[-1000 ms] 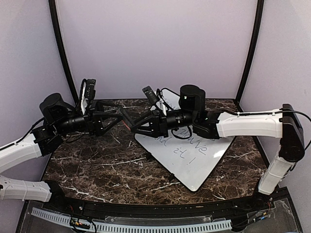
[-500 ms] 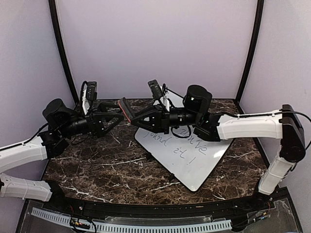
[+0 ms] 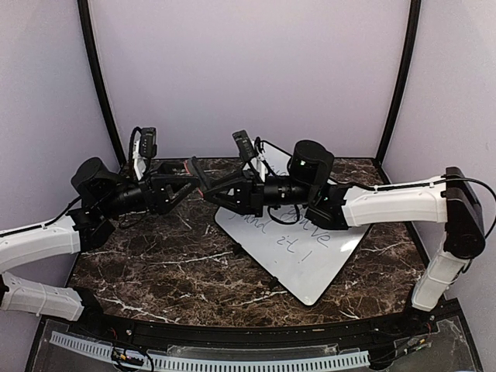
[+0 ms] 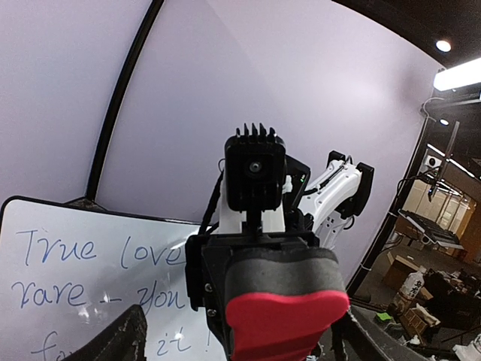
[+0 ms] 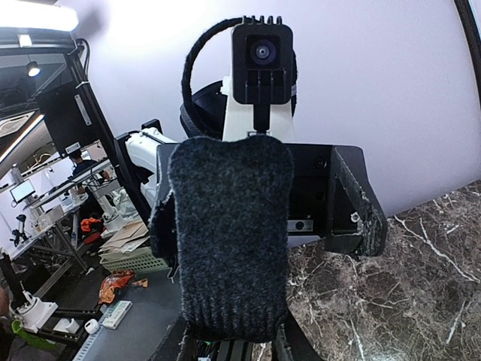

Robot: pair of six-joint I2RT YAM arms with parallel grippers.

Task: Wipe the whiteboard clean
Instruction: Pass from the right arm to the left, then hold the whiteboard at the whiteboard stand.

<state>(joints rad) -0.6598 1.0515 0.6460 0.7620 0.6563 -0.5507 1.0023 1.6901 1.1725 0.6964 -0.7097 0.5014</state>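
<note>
The eraser [image 3: 197,175], a red block with dark felt, hangs in the air above the table's back middle. My right gripper [image 3: 208,186] is shut on it; the right wrist view shows its felt face [image 5: 229,241] standing up from my right gripper [image 5: 233,342]. My left gripper [image 3: 184,184] meets it tip to tip and is open. In the left wrist view the eraser's red side [image 4: 285,316] fills the space between the spread fingers [image 4: 113,340]. The whiteboard [image 3: 310,256] lies flat on the table's right half with blue handwriting, which is also visible on the whiteboard [image 4: 68,256] in the left wrist view.
The dark marble table [image 3: 155,263] carries the board. Black frame posts [image 3: 99,85] rise at both back corners before a pale wall. The right arm [image 3: 387,201] stretches over the board's far part.
Both grippers have barely moved and stayed nose to nose, with the eraser still held up. The left jaws stand wider apart than a second ago.
</note>
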